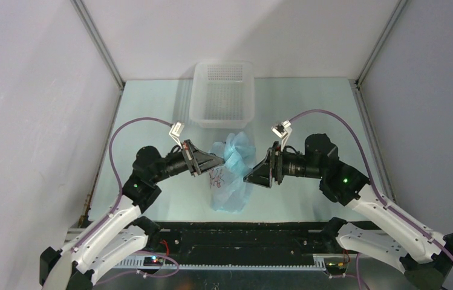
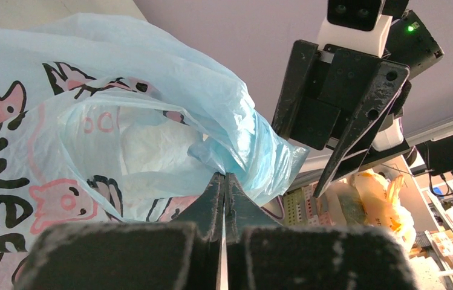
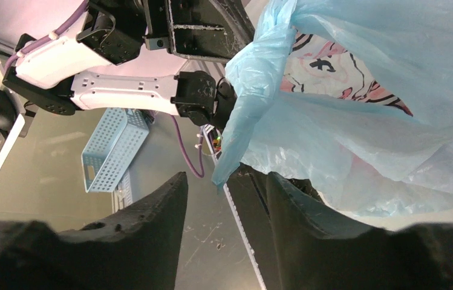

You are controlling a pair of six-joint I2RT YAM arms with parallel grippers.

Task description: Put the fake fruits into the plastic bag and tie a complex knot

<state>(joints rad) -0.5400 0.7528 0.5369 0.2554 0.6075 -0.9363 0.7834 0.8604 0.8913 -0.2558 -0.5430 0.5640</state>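
One plastic bag (image 1: 231, 175) stands mid-worktop (image 1: 151, 121), nearer the front edge than the back, between the two claws. The left claw (image 1: 219, 161) is pressed together on a fold of the bag's twisted neck (image 2: 254, 160), as far as the wrist view shows. The right claw (image 1: 248, 179) stands apart and holds nothing, with a loose blue tail (image 3: 236, 121) hanging just above it.

The film looks thin, light and slippery, likely to stretch or tear if pulled hard. The bunched neck or a tail is the safer hold, not the printed belly.

Count: one bag and one white basket (image 1: 222, 96) at the back edge. No fruit can be counted (the film hides whatever is inside).
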